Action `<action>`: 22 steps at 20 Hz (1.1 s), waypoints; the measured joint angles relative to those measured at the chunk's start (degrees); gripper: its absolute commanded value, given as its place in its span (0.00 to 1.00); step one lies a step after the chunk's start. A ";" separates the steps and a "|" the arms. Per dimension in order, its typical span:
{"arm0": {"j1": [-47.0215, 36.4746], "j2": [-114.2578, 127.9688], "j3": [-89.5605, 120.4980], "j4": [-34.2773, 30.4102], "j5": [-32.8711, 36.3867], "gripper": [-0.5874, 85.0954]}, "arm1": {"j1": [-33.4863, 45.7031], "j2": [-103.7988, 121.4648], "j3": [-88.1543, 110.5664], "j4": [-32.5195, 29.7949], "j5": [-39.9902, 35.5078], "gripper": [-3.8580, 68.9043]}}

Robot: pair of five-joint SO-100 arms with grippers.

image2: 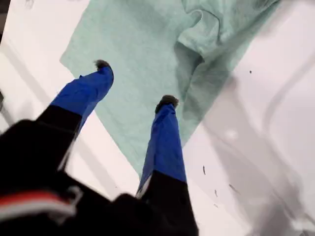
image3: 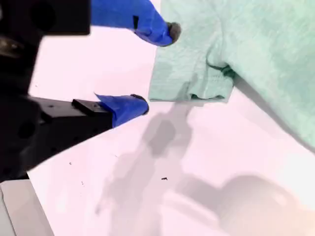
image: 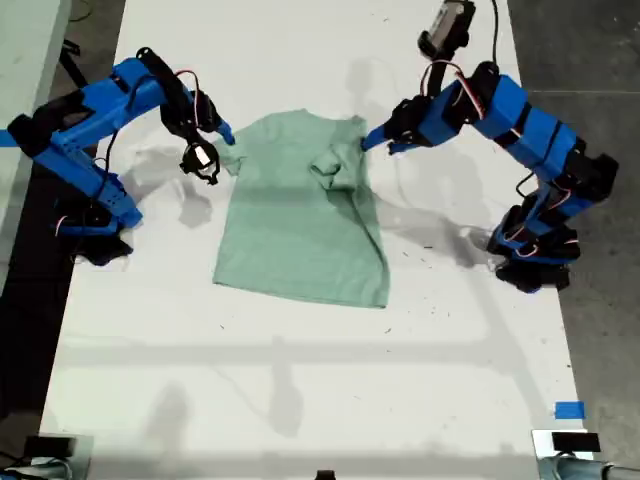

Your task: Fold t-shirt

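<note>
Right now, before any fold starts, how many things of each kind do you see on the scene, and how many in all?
T-shirt, pale green: 1
Blue robot arms: 2
Pieces of blue tape: 2
White table: 1
Total: 6

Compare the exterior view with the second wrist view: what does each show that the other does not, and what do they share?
Only the exterior view: the whole t-shirt spread flat with one sleeve folded inward, my first gripper near that fold, and a strip of blue tape near the table's edge.
Only the second wrist view: the hem of the unfolded sleeve up close, and my second gripper open at that sleeve's edge.
Both: the pale green shirt, the white table and my second gripper.
</note>
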 measured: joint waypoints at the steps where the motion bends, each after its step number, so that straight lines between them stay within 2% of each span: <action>1: -1.76 -2.37 0.00 -1.67 1.05 0.29 | -0.53 3.16 4.13 -1.05 0.97 0.34; 5: -6.24 -10.90 -1.85 -6.33 2.81 0.29 | -1.67 13.27 15.03 -2.64 3.16 0.32; 9: -7.47 -26.19 -11.95 -7.03 2.46 0.27 | -2.72 17.75 19.69 -3.08 4.31 0.32; 10: -7.65 -28.92 -14.33 -6.15 2.99 0.25 | -3.08 18.37 20.13 -3.34 4.48 0.32; 13: -8.61 -35.16 -22.76 -2.72 3.08 0.01 | -3.34 19.95 20.83 -3.43 4.75 0.32; 17: -8.79 -37.53 -27.07 0.00 3.52 0.01 | -3.34 20.48 21.01 -4.13 4.75 0.32; 22: -8.61 -23.20 -26.98 4.22 3.25 0.01 | -3.69 21.27 22.50 -4.66 5.45 0.32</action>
